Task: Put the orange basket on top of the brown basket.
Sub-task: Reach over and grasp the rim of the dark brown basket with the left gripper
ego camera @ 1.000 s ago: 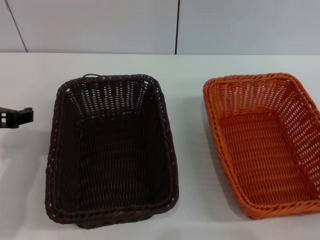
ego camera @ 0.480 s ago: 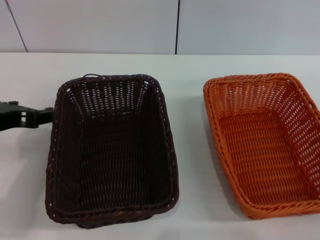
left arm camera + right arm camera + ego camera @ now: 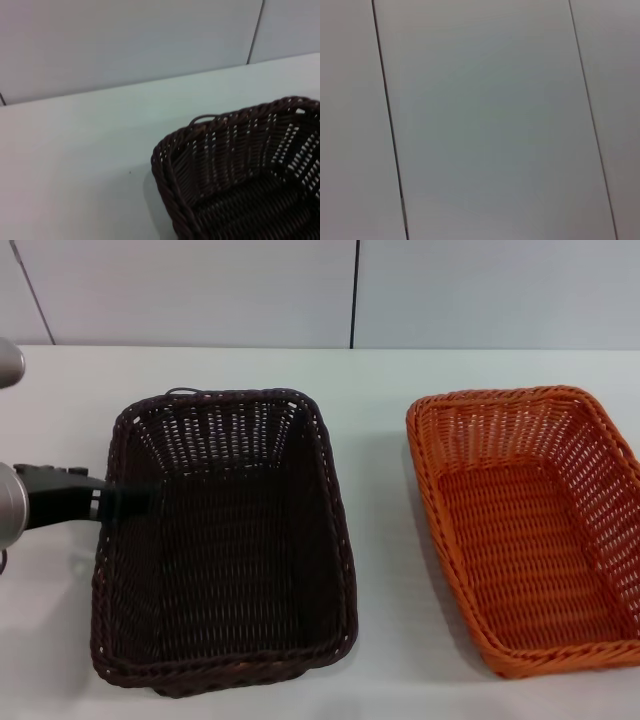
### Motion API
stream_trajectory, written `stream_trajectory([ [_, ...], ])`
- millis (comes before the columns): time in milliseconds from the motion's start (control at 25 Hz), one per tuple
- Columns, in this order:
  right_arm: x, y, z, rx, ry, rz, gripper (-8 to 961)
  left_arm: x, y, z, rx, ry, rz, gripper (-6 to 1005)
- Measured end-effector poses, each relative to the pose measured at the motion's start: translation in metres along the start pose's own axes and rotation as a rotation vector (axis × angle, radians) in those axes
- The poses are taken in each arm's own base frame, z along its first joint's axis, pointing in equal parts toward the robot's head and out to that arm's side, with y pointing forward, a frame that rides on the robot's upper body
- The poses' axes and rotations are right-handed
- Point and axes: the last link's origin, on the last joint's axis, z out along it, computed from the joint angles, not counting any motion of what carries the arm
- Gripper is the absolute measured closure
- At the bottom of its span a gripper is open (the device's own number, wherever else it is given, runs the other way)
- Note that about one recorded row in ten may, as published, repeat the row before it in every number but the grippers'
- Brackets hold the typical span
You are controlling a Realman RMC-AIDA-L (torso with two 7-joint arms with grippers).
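The brown basket stands on the white table at centre left in the head view. Its far corner shows in the left wrist view. The orange basket stands apart to its right, running off the right edge. Both are empty. My left gripper comes in from the left edge and its tip reaches over the brown basket's left rim. My right gripper is out of view; its wrist view shows only wall panels.
The white table has a bare strip between the two baskets. A panelled wall with a dark vertical seam rises behind the table's far edge.
My left arm has moved right, from the table's left edge to the brown basket's left rim. The baskets have not moved.
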Motion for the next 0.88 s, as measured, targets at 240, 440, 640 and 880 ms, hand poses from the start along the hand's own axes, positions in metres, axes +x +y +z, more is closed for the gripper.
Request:
stream_trajectory([
  [240, 0.001, 0.000, -0.002, -0.005, 0.005, -0.007, 178, -0.005, -0.004, 0.008, 0.010, -0.028, -0.002, 231],
  [440, 0.003, -0.002, -0.003, -0.007, 0.010, -0.014, 178, -0.009, -0.005, 0.015, 0.010, -0.051, -0.004, 233],
  [640, 0.003, -0.002, -0.003, -0.009, 0.012, -0.017, 178, -0.013, -0.006, 0.024, 0.005, -0.080, 0.000, 234],
  [880, 0.003, -0.001, -0.003, -0.014, 0.011, -0.018, 178, -0.014, 0.000, 0.033, -0.013, -0.106, 0.012, 236],
])
